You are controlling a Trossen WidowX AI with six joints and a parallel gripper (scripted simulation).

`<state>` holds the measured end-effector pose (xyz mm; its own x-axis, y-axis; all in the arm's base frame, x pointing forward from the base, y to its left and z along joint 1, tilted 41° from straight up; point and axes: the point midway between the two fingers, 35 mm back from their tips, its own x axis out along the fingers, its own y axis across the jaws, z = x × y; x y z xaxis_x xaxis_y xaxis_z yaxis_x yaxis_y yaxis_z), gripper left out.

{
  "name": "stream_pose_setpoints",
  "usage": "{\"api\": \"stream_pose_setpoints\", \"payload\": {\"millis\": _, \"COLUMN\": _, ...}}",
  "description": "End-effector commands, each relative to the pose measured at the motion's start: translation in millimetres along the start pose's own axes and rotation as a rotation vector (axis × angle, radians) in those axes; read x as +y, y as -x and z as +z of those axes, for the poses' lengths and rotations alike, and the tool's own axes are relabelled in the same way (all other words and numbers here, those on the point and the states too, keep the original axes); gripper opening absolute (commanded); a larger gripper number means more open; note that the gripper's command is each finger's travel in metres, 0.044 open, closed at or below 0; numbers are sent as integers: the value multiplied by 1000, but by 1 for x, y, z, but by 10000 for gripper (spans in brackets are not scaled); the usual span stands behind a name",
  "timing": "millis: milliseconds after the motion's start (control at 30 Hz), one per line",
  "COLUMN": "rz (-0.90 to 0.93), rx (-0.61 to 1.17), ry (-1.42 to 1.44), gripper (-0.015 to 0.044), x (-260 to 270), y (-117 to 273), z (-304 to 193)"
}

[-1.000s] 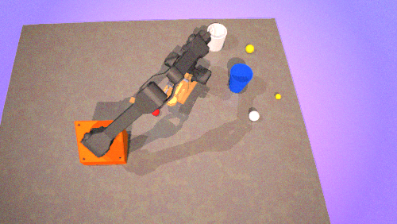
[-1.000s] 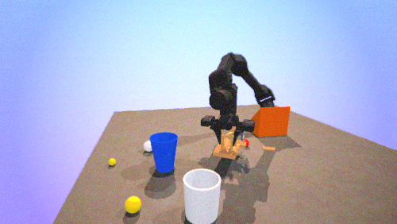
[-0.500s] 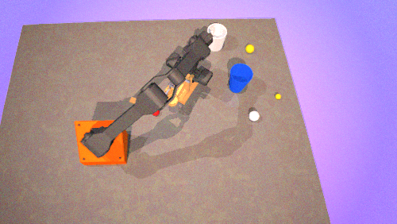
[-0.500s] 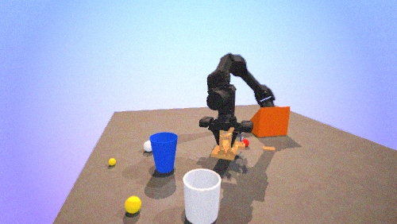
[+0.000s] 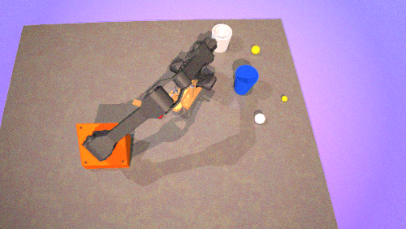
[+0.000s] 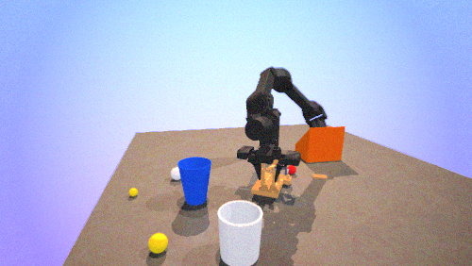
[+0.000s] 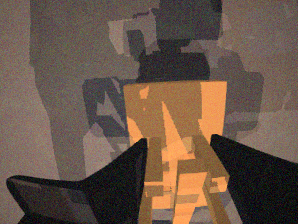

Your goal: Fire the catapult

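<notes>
Holding the catapult (image 5: 191, 98) (image 6: 267, 191) (image 7: 214, 102) snug between the jaws. Pointing its long way roughly at the white mug (image 5: 221, 44) (image 6: 240, 241), near the bench's (image 5: 211, 195) (image 6: 387, 217) top edge from above. Might need a small turn.
</notes>
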<state>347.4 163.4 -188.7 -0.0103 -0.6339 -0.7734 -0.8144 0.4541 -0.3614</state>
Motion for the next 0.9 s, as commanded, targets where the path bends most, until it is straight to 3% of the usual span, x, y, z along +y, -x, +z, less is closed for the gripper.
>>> {"api": "stream_pose_setpoints", "payload": {"millis": 0, "rz": -6, "rx": 7, "ry": 11, "gripper": 0, "x": 1, "y": -8, "z": -2}}
{"api": "stream_pose_setpoints", "payload": {"millis": 333, "rz": -1, "rx": 1, "ry": 2, "gripper": 0, "x": 0, "y": -8, "z": -1}}
{"api": "stream_pose_setpoints", "payload": {"millis": 867, "rz": 0, "rx": 1, "ry": 2, "gripper": 420, "x": 0, "y": 3, "z": 1}}
